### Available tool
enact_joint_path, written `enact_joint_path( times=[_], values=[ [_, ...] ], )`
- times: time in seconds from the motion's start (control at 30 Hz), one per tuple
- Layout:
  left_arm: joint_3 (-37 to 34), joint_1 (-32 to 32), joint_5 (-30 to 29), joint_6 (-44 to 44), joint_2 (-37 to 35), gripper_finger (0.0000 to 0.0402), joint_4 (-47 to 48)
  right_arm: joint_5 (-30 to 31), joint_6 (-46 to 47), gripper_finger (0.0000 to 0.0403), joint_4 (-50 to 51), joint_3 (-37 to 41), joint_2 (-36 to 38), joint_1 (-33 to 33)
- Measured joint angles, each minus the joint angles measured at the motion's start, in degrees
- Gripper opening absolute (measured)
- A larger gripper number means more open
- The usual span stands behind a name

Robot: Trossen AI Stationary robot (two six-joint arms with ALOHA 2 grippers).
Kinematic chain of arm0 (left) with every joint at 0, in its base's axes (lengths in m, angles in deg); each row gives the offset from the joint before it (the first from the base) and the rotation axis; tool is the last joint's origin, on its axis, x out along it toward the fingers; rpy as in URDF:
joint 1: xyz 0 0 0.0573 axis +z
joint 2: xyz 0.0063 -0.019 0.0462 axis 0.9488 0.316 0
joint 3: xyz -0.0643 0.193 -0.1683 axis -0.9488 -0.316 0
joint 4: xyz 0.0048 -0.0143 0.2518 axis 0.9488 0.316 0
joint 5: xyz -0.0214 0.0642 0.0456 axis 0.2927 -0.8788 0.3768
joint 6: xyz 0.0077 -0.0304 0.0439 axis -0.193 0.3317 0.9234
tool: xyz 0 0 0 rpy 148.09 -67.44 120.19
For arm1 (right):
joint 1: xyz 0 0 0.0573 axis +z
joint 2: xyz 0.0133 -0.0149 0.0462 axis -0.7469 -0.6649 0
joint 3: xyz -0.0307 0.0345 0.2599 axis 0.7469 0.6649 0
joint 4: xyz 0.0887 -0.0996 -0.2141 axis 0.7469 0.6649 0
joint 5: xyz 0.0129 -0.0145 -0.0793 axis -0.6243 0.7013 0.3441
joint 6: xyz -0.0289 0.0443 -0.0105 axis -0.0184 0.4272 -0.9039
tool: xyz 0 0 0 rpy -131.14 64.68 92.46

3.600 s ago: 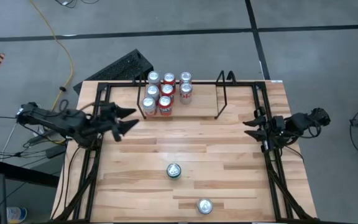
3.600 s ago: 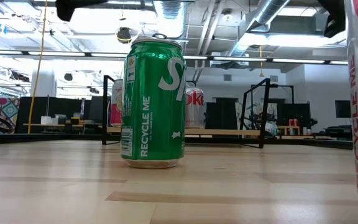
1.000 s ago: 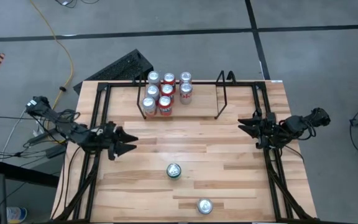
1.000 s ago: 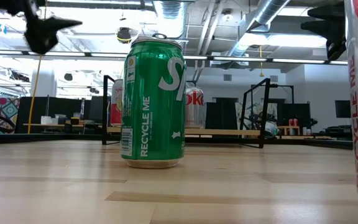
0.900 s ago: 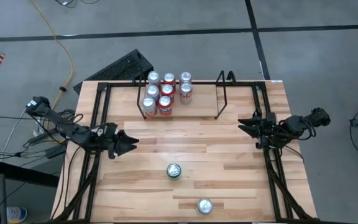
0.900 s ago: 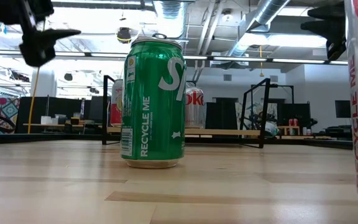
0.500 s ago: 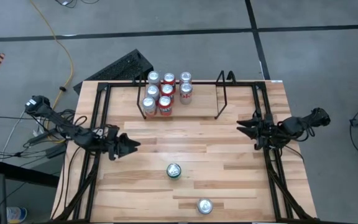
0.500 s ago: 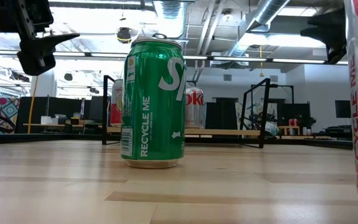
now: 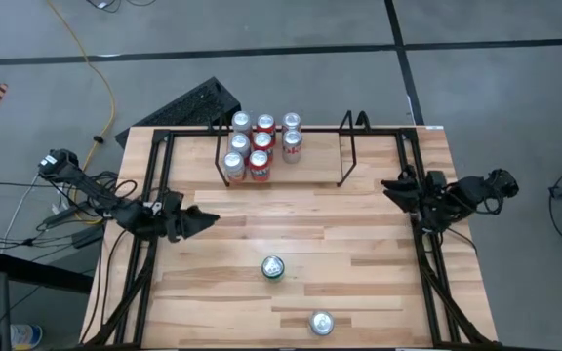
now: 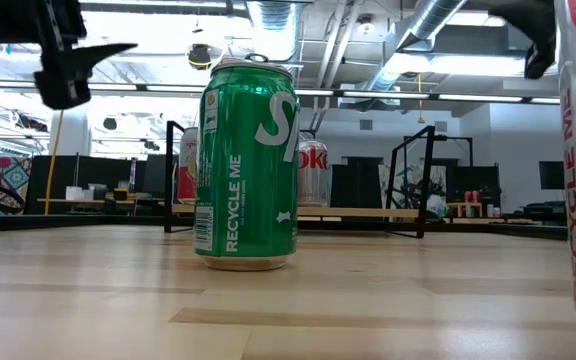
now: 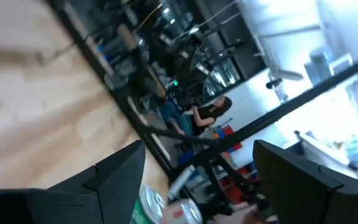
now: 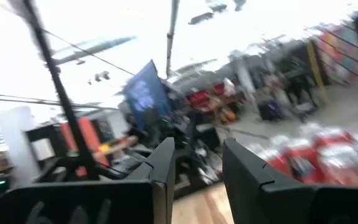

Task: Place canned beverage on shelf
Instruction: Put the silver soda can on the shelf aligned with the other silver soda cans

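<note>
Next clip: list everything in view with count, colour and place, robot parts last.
Green can: one, green, upright on the table, middle front.
Silver-topped can: one, white with red lettering in the low view, upright near the table's front edge.
Cans on the shelf: eight, red or white-and-red, clustered at the shelf's left end.
Shelf: one, black wire with a wood floor, at the table's back; its right part holds no cans.
Table: one, light wood, edged by a black tubular frame.
Yellow cable: one, on the grey floor at back left.
Left pincer: dark, open and empty, above the table's left side.
Right pincer: dark, open and empty, at the right edge.
</note>
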Motion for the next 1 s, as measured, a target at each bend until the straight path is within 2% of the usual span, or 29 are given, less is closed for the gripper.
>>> enact_joint_path(
  times=[0.07, 0.17, 0.37, 0.5, 0.77, 0.87, 0.9, 1.0],
  values=[
    [0.0, 0.0, 0.0, 6.7, 0.0, 0.0285, -2.0, -2.5, -2.1, 0.0111, -2.1, 0.0, 0.0, 0.0],
    [0.0, 0.0, 0.7, 15.4, -0.1, 0.0285, -3.4, -3.0, -3.7, 0.0111, -3.2, 0.0, 0.0, 0.0],
    [-1.6, 0.0, 2.0, 16.9, -2.3, 0.0275, -3.6, -2.1, -5.0, 0.0111, -6.8, 0.0, 0.0, -0.5],
    [-3.1, 0.0, 2.7, 18.6, -8.3, 0.0262, -3.3, -2.0, -10.2, 0.0111, -11.7, 0.0, 0.0, -1.8],
    [-3.7, 0.0, 2.7, 19.8, -26.1, 0.0247, 8.3, -0.7, -12.4, 0.0111, -14.2, 0.0, 0.0, -5.2],
    [-3.7, 0.0, 3.2, 18.7, -32.2, 0.0247, 14.6, -0.6, -11.0, 0.0111, -12.5, -0.1, 0.0, -5.5],
    [-3.7, 0.0, 3.1, 18.5, -32.1, 0.0247, 14.9, -0.5, -9.4, 0.0111, -10.4, -0.2, 0.0, -5.5],
    [-3.7, -0.2, 4.8, 18.1, -31.8, 0.0247, 16.6, -0.4, -1.5, 0.0111, 4.6, -3.8, 0.0, -5.5]
  ],
)
